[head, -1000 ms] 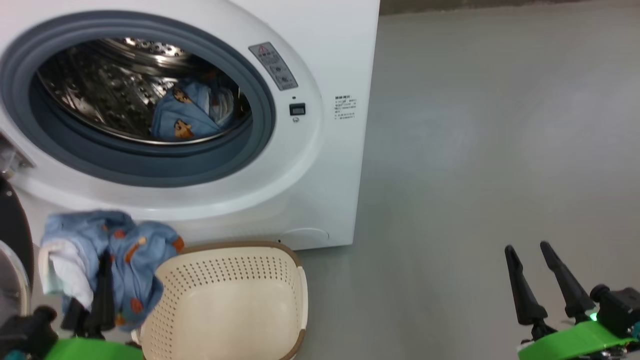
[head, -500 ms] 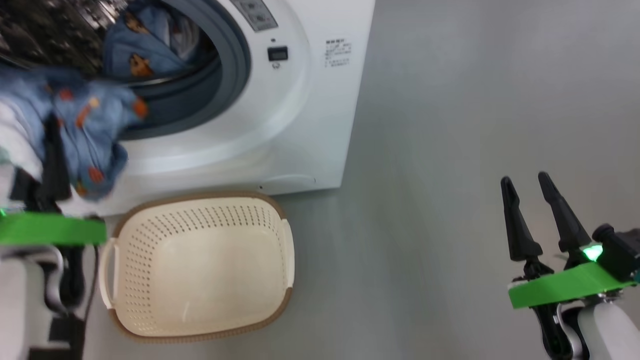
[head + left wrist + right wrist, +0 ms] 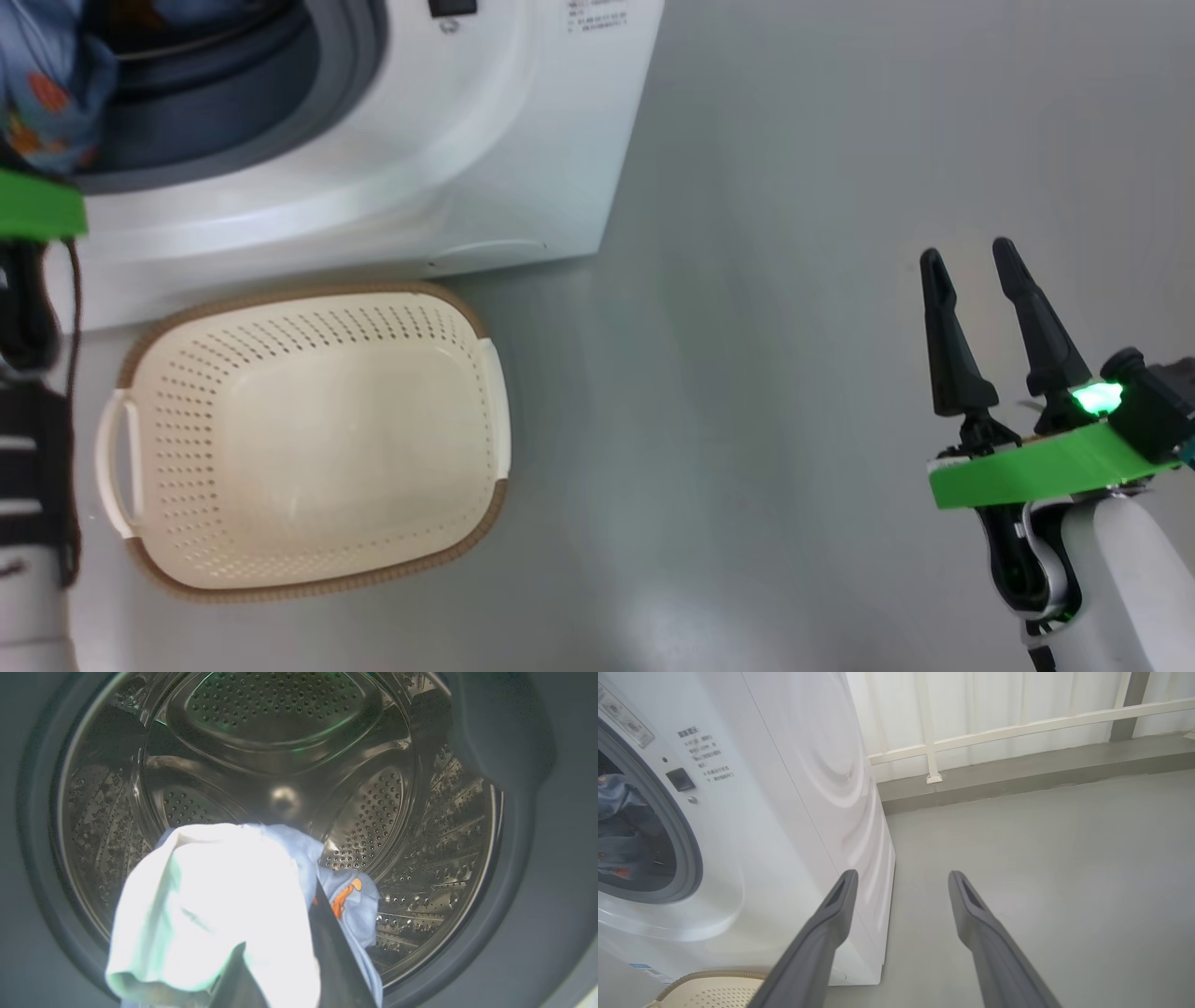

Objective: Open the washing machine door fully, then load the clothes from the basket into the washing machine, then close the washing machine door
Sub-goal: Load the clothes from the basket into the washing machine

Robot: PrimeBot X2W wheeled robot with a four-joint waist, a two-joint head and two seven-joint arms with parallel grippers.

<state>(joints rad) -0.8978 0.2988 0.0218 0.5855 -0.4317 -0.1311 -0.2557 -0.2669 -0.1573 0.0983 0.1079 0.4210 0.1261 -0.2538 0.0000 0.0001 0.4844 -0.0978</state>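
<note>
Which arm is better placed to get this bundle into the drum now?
Left. The left hand grips the clothes right at the drum mouth, facing in. The right hand stands open over the floor, beside the washing machine.

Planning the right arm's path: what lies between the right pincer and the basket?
Bare grey floor separates the right pincer from the basket, seen in the head view.

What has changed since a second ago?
The left end effector, shut on the light blue printed fabric bundle, carried it across from beside the cream perforated plastic basket to the mouth of the steel perforated drum. The basket stays empty, the right end effector open.
</note>
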